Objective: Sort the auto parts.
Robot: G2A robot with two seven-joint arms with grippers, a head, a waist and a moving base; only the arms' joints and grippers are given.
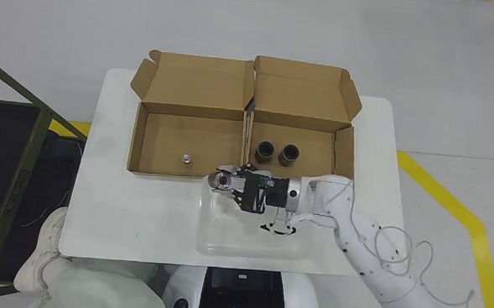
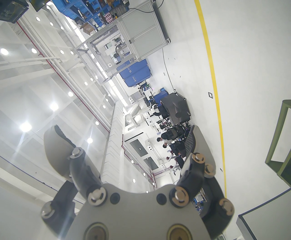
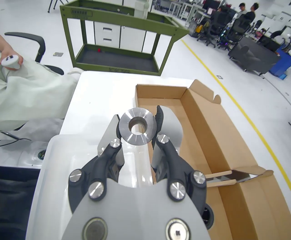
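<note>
Silver metal is clamped between the fingers of the right gripper (image 3: 137,123): a thick ring (image 3: 137,129) with a round bore is held by its rim, its flat face turned toward the wrist camera. The right arm (image 1: 352,235) is stretched from the robot's right side across the front of the table (image 1: 111,189). It is bent at the elbow and its wrist is laid nearly level, so that the gripper is pointed toward the robot's left. The ring is held in the air over the far edge of a clear plastic tray (image 1: 226,241), just beside the near wall of the left cardboard box (image 1: 159,141). One small metal part (image 1: 184,159) is seen on the floor of that box. A black cylindrical part (image 1: 265,152) and a second black part (image 1: 291,154) are stood side by side in the right cardboard box (image 1: 319,149), toward its left end. The left gripper (image 2: 124,134) is pointed out into the room, away from the table, and its fingers are spread wide apart.
</note>
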